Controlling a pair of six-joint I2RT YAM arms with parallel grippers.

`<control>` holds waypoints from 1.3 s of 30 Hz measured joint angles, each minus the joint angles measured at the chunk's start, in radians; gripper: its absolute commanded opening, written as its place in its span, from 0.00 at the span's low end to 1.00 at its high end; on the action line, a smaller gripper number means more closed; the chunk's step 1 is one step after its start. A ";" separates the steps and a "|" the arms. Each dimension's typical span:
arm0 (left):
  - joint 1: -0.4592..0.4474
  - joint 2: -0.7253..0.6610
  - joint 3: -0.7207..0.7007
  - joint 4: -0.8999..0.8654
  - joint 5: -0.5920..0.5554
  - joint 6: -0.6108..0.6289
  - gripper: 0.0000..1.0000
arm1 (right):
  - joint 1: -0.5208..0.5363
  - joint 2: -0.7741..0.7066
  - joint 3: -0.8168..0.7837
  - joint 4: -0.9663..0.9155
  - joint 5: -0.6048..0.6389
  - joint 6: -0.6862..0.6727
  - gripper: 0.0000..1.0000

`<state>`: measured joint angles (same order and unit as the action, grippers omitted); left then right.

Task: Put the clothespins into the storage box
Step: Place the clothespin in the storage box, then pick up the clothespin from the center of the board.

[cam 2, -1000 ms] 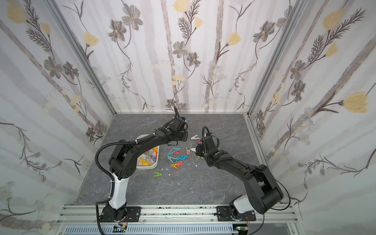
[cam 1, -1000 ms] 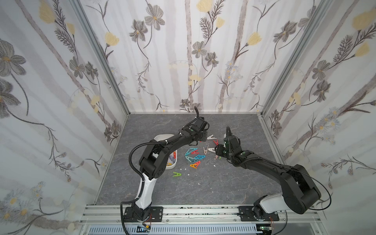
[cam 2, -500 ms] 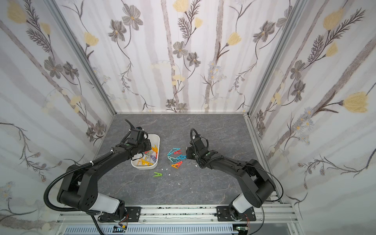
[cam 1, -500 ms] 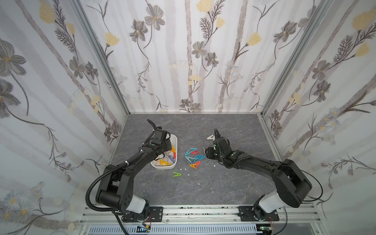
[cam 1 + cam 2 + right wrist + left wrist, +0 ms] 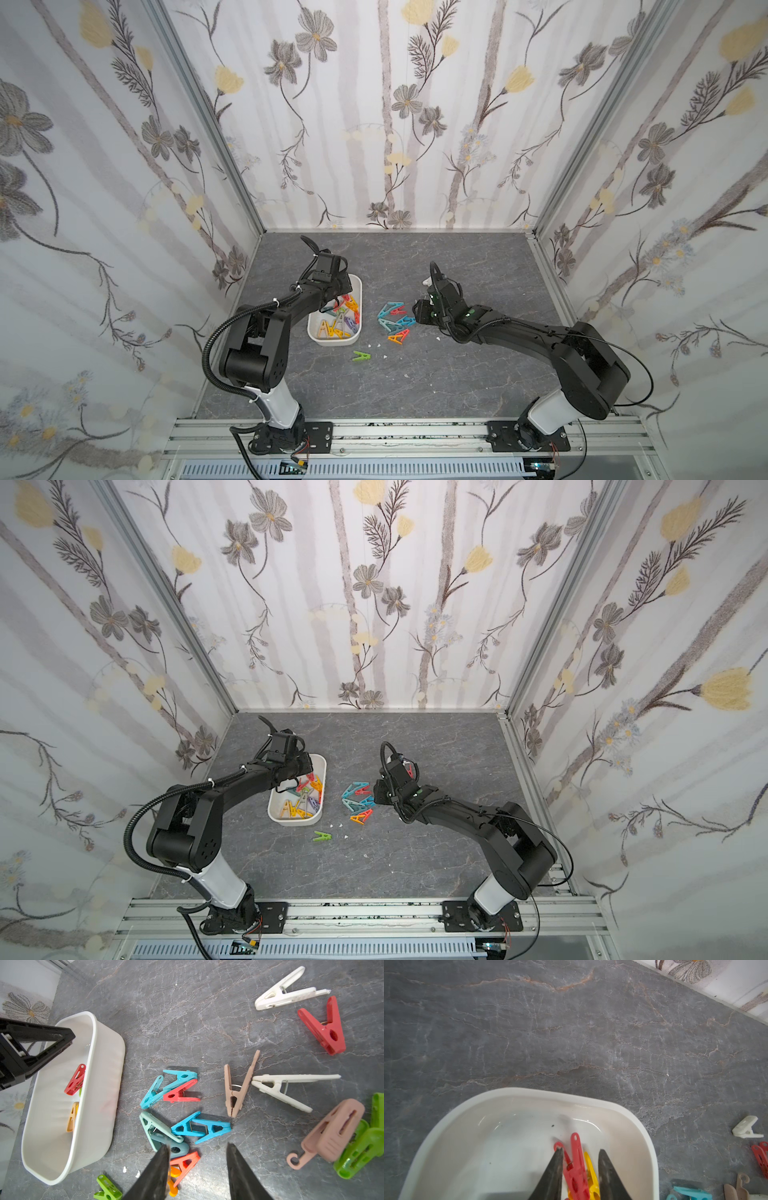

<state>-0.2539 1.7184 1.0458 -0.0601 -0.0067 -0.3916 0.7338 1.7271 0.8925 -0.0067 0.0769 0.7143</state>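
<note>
The white storage box (image 5: 332, 341) (image 5: 291, 820) stands left of centre and holds several coloured clothespins (image 5: 338, 324). My left gripper (image 5: 338, 296) (image 5: 580, 1150) hangs over the box's far end, open. A red clothespin (image 5: 576, 1167) lies loose between its jaws on a yellow one (image 5: 591, 1174). A pile of blue, teal, red and orange clothespins (image 5: 392, 320) (image 5: 203, 1128) lies on the table right of the box. My right gripper (image 5: 417, 309) (image 5: 197, 1144) hovers open at the pile's right edge, with nothing between its fingers. An orange-red clothespin (image 5: 186, 1162) lies by one fingertip.
A green clothespin (image 5: 360, 355) (image 5: 322, 836) lies alone in front of the box. Beige (image 5: 239, 1088), white (image 5: 286, 1086) and red (image 5: 326, 1030) clothespins, plus a big pink (image 5: 332, 1132) and a green one (image 5: 363, 1147), lie under the right arm. Tiny white flecks dot the table.
My left arm swung from the pile back over the box and its jaws have just opened, freeing the red clothespin. The right gripper slid left to the pile, still open.
</note>
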 measured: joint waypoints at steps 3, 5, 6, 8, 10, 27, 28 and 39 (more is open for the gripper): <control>-0.033 -0.010 0.032 -0.020 -0.032 0.019 0.38 | 0.000 -0.015 -0.003 -0.007 0.021 0.000 0.47; -0.066 -0.039 0.035 -0.042 -0.065 0.027 0.38 | 0.000 -0.029 -0.003 -0.018 0.042 -0.001 0.47; -0.087 -0.060 0.035 -0.056 -0.081 0.032 0.38 | -0.002 -0.038 -0.004 -0.026 0.055 -0.005 0.46; -0.137 -0.103 0.028 -0.064 -0.102 0.041 0.39 | -0.010 -0.047 -0.004 -0.037 0.071 -0.016 0.45; -0.197 -0.144 0.003 -0.064 -0.115 0.044 0.41 | -0.027 -0.048 -0.003 -0.044 0.085 -0.023 0.41; -0.543 -0.141 -0.201 0.051 -0.059 -0.111 0.43 | -0.098 0.196 0.205 -0.090 0.079 -0.052 0.22; -0.544 -0.141 -0.202 0.056 -0.059 -0.111 0.43 | -0.097 0.211 0.218 -0.094 0.079 -0.051 0.21; -0.541 -0.151 -0.222 0.070 -0.072 -0.097 0.43 | -0.097 0.324 0.315 -0.135 0.075 -0.047 0.25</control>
<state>-0.7952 1.5677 0.8238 0.0097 -0.0788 -0.4889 0.6365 2.0514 1.2072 -0.1417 0.1516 0.6670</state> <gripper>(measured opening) 0.435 0.239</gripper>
